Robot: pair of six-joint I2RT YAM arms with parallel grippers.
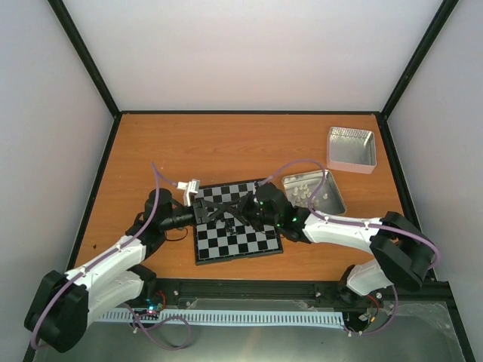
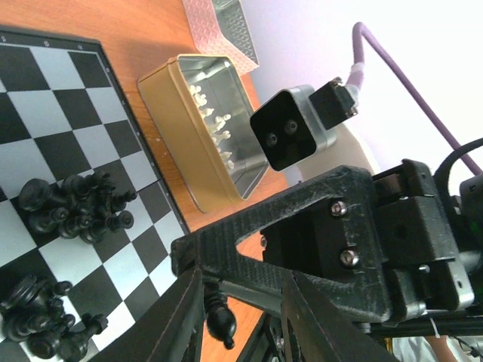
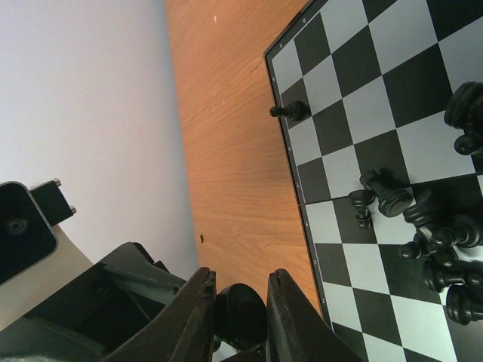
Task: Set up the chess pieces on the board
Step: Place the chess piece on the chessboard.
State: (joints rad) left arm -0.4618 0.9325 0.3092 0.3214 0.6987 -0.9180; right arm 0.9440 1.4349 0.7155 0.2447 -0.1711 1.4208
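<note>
The board (image 1: 260, 243) lies at the table's middle, and both grippers meet above its far half. My right gripper (image 3: 240, 302) is shut on a black chess piece (image 3: 241, 317), whose round base shows between the fingers. In the left wrist view that piece (image 2: 219, 317) hangs under the right gripper's finger, between my left gripper's (image 2: 241, 324) spread fingers and against the left one. Several black pieces lie in heaps on the board (image 2: 75, 207) (image 3: 430, 234). One black pawn (image 3: 290, 111) stands alone at the board's edge.
An open metal tin (image 1: 313, 192) holding cream-white pieces sits just right of the board, also in the left wrist view (image 2: 204, 128). A second tin (image 1: 352, 148) lies at the far right. Black frame posts and grey walls enclose the wooden table.
</note>
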